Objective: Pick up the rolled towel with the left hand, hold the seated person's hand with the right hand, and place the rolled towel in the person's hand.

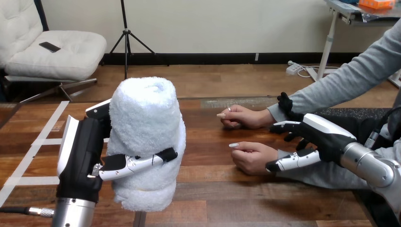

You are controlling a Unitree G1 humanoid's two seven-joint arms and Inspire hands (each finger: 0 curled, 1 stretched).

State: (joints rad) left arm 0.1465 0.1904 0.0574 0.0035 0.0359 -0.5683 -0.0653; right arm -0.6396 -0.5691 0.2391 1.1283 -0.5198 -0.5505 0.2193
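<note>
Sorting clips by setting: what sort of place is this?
Probably a lab test bench: tape marks on the wooden table, left hand gripping a rolled towel, right hand beside the person's nearer hand.

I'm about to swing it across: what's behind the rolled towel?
The rolled towel, gripped by the left hand, covers whatever lies directly behind it, so that spot cannot be checked. Bare wooden table shows to its right, towards the person's hands.

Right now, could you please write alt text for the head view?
The left robot hand grips an upright rolled white towel over the wooden table. The right robot hand is at the wrist of the person's nearer hand.
</note>
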